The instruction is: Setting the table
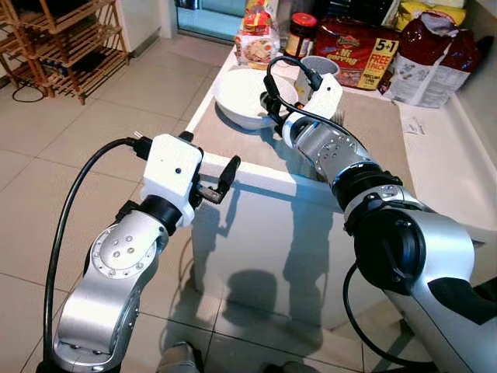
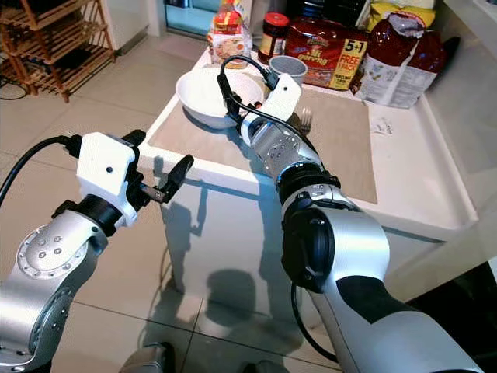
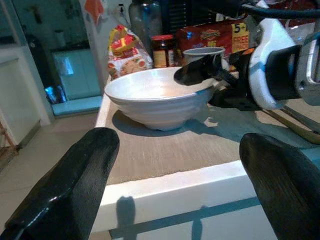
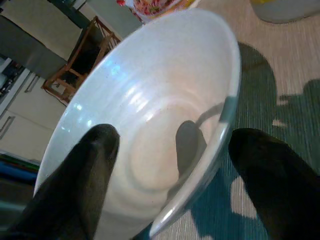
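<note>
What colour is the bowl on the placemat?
White bowl, plain with faint ridges; clearest in the left wrist view.

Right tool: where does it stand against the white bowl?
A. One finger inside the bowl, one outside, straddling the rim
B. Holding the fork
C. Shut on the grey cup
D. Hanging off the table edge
A: the right tool is open, one finger over the white bowl's inside, the other outside its rim.

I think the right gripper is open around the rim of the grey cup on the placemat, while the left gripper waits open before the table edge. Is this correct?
Not quite. The right gripper is open around the rim of the white bowl, not the grey cup, which stands apart behind it; the right wrist view shows one finger inside the bowl, one outside. The left gripper does wait open before the table edge.
</note>
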Available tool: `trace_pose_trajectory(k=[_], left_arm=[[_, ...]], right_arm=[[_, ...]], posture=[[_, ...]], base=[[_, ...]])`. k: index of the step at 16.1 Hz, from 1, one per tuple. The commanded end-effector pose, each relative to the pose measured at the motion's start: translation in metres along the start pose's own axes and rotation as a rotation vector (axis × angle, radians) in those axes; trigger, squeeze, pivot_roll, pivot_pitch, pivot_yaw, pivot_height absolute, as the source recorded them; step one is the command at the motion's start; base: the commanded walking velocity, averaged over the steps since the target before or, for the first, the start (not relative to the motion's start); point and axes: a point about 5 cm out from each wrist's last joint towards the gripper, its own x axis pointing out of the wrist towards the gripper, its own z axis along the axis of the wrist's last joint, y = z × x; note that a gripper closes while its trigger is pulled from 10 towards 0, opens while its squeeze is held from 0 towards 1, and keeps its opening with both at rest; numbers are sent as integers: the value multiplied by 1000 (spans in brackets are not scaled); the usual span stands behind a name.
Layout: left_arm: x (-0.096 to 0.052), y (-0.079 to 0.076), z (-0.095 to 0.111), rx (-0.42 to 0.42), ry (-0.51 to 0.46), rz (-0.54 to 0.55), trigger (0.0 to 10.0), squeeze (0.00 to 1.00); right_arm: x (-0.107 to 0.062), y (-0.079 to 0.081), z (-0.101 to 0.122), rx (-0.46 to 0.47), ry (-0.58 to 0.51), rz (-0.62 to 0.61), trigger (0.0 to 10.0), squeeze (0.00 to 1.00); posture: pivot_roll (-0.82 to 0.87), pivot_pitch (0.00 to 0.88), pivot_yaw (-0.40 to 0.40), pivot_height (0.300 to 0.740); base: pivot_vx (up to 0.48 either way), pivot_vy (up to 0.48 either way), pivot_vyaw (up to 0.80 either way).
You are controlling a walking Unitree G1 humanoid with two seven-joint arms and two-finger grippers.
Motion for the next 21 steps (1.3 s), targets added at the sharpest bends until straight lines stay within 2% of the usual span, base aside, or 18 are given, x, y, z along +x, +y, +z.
trace_pose_trajectory(k=[1, 3, 4, 8, 16, 21], left_arm=[[0, -10, 5, -16, -18, -62, 10000, 0], [1, -12, 5, -15, -16, -80, 10000, 0], [2, -12, 4, -13, -14, -77, 10000, 0], [2, -12, 3, -8, -5, -79, 10000, 0], [0, -13, 2, -3, 4, -85, 10000, 0], [3, -6, 0, 12, 10, -37, 10000, 0]], right_arm=[[0, -3, 0, 26, 12, -22, 0, 0], [-1, -4, 1, 54, 10, -21, 0, 0], [-1, -6, 2, 202, 7, -31, 0, 0], [-1, -6, 0, 180, 17, -23, 0, 0], [-1, -9, -4, 195, 35, -33, 0, 0], [-5, -11, 22, 221, -44, 42, 0, 0]], posture=[[101, 64, -128, 740], [96, 61, -120, 740], [96, 62, -120, 740], [96, 64, -121, 740], [97, 71, -119, 740], [85, 69, -116, 740]], base=[[0, 0, 0], [0, 0, 0], [0, 0, 0], [0, 0, 0], [0, 0, 0], [0, 0, 0]])
